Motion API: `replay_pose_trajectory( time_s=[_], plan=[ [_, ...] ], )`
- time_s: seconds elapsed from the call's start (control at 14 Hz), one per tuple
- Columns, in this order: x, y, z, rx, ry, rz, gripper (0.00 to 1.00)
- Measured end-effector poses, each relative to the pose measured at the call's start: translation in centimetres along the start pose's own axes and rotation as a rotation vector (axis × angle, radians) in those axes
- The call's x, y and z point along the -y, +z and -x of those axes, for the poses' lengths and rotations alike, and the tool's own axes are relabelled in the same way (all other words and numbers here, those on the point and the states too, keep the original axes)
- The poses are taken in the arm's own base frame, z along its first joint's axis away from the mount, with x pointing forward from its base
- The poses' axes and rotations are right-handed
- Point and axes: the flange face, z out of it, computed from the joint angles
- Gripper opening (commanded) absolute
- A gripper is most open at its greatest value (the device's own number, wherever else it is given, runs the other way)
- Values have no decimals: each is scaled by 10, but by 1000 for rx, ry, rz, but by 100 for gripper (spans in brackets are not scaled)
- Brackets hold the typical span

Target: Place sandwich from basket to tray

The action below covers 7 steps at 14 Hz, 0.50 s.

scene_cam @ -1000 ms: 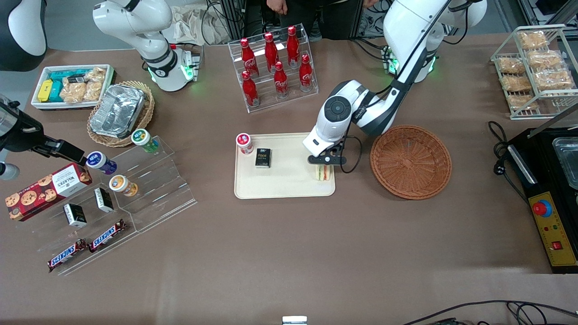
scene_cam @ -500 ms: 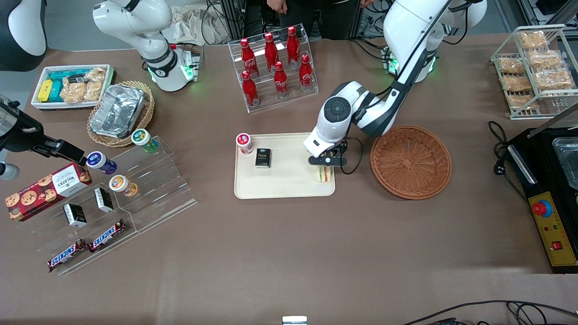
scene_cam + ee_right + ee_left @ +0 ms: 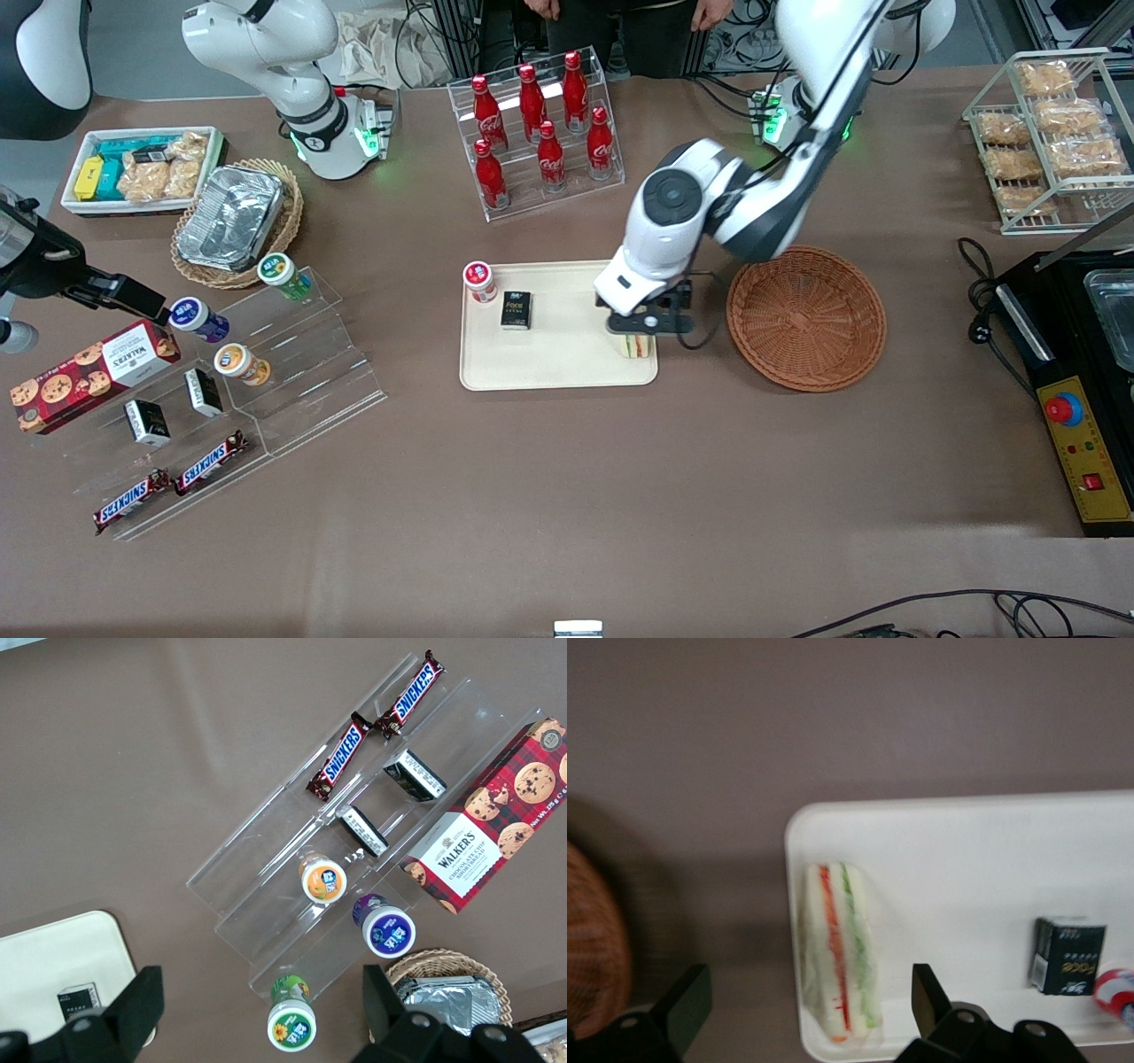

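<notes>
The sandwich (image 3: 634,344) (image 3: 840,961), a white wedge with red and green layers, lies on the cream tray (image 3: 558,359) (image 3: 966,859) at the tray's end nearest the basket. My left gripper (image 3: 641,324) (image 3: 806,985) hovers well above the sandwich and is open. Its black fingers (image 3: 687,1005) stand wide apart without touching the sandwich. The reddish-brown wicker basket (image 3: 806,319) (image 3: 594,948) sits beside the tray toward the working arm's end, with nothing in it.
A black box (image 3: 516,310) (image 3: 1068,955) and a red-capped cup (image 3: 479,281) share the tray. A rack of cola bottles (image 3: 536,124) stands farther from the camera. A clear tiered stand (image 3: 292,354) of snacks lies toward the parked arm's end.
The left arm has lifted and its wrist has swung a little toward the basket. The sandwich stays where it was on the tray.
</notes>
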Motion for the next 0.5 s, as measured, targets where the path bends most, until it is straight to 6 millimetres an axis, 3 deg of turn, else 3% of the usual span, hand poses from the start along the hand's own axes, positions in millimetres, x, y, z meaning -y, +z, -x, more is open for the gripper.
replay_pose_trajectory(
  time_s=[0.07, 0.21, 0.5],
  plan=[
    [18, -31, -13, -20, -20, 2, 100],
    [50, -75, -29, -68, -39, 13, 100],
    [114, -120, -45, -95, -10, -8, 100]
  ],
)
